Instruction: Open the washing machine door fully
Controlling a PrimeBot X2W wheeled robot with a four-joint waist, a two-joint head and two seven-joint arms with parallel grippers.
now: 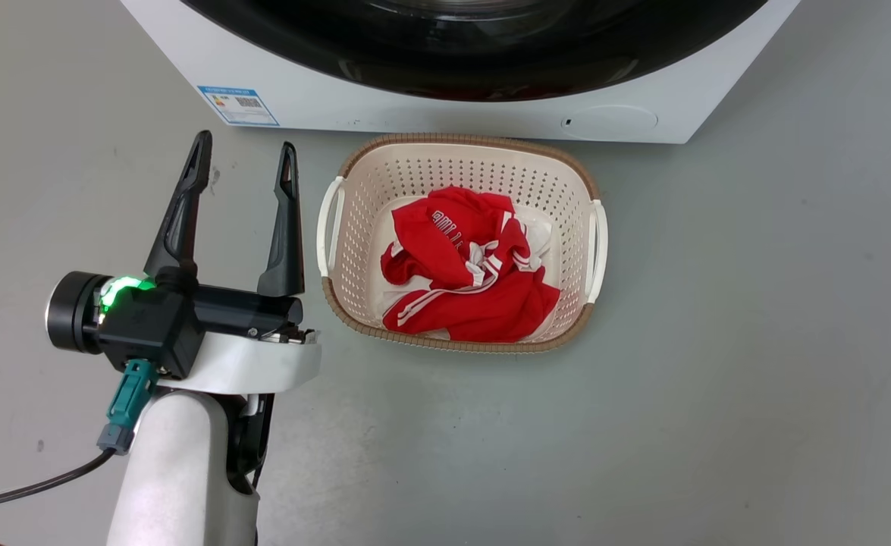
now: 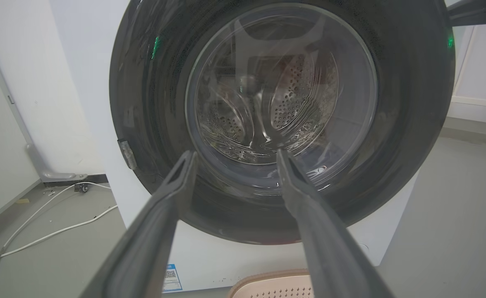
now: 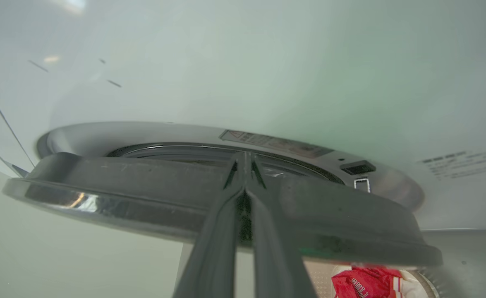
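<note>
1. The washing machine door (image 3: 123, 186) is standing just ajar across the middle of the right wrist frame. A thin gap is showing between its black rim and the white front of the washing machine (image 1: 415, 106).
2. The right hand (image 3: 245, 159) is reaching over that rim with its fingers pressed together and nothing between them, the tips lying at the gap.
3. To do this step well, it should be hooking behind the rim and sweeping in an arc about the hinge (image 2: 127, 154). Tugging straight out is risking a slip off the glossy edge.
4. The left hand (image 1: 245, 152) is hanging wide open and empty at the lower left of the head frame, facing the door glass. It is probably sitting in the door's swing path.
5. The laundry basket (image 1: 460, 140) holding red clothes (image 1: 475, 280) is sitting on the floor just in front of the machine, at centre frame. I cannot tell whether the door is clearing it.
</note>
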